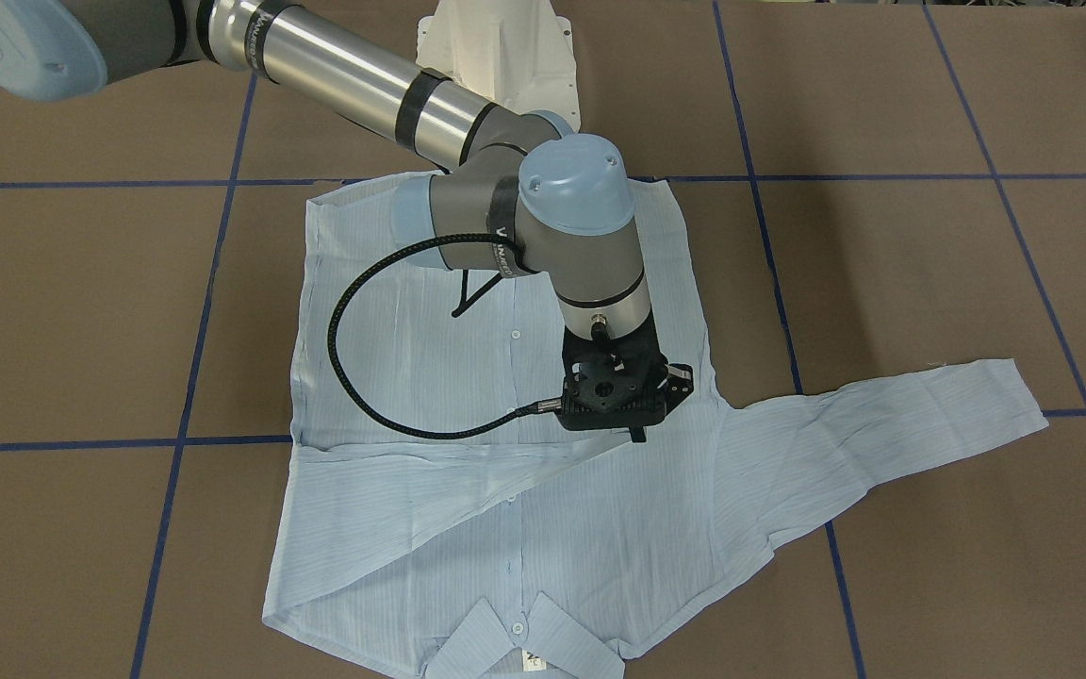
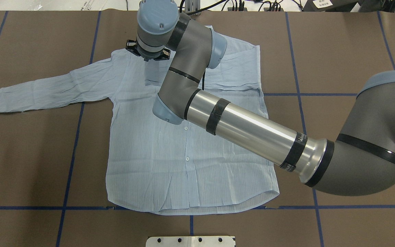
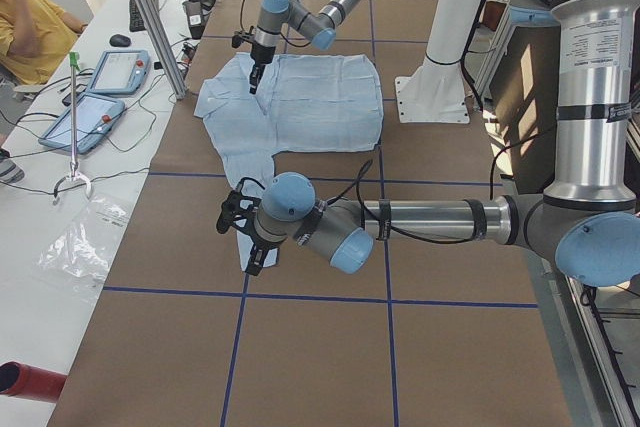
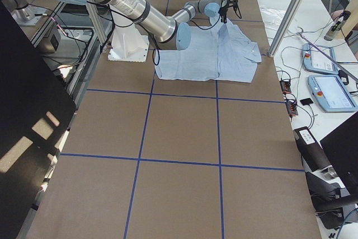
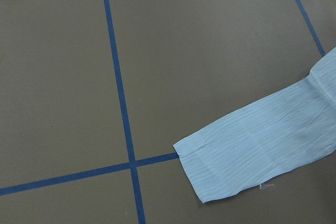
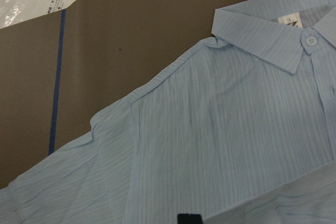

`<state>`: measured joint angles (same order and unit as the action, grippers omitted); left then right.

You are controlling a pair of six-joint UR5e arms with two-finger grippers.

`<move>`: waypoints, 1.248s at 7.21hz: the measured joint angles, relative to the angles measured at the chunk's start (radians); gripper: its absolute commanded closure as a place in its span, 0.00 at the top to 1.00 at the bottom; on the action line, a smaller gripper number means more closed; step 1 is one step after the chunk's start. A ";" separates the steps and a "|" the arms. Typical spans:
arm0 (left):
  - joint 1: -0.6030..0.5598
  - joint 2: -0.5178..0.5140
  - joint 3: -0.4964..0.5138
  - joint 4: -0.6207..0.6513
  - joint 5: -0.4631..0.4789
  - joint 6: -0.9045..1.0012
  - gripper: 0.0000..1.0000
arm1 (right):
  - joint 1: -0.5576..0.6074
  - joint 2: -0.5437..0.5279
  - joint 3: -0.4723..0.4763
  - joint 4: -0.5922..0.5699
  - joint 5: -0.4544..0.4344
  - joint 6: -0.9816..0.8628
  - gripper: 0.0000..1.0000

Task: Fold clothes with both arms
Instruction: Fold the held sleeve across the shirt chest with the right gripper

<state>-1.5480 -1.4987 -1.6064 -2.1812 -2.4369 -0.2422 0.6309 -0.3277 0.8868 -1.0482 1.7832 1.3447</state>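
Lying flat, collar (image 6: 262, 40) nr table (image 2: 338, 44) far edge: shirt (image 2: 170, 154) judged thin, limp, light. No grip at shoulder (image 6: 157, 85) seam, cuff (image 5: 220, 166). R gripper (image 1: 635, 432) shut, L gripper (image 3: 250, 247): finger opening not discernible.

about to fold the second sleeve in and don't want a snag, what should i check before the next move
1. Shirt flat, buttoned front up: ok.
2. First sleeve folded across the chest: ok.
3. Second sleeve stretched out flat on the table: ok.
4. Left gripper by that sleeve's cuff: ok; open or shut: cannot tell.
5. Right gripper free of the shirt: ok.
6. Right arm clear of the shirt: not ok, it reaches over the body.
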 measured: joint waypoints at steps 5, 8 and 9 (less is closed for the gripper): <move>0.041 0.006 0.027 0.002 -0.006 -0.050 1.00 | -0.076 0.035 -0.024 0.007 -0.095 0.069 0.94; 0.108 -0.048 0.138 -0.012 -0.007 -0.128 1.00 | -0.081 0.058 -0.002 0.003 -0.104 0.125 0.94; 0.137 -0.064 0.169 -0.025 -0.003 -0.157 0.98 | -0.080 0.031 0.037 0.000 -0.104 0.132 0.93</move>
<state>-1.4111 -1.5622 -1.4377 -2.2065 -2.4397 -0.3995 0.5510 -0.2971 0.9242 -1.0481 1.6788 1.4765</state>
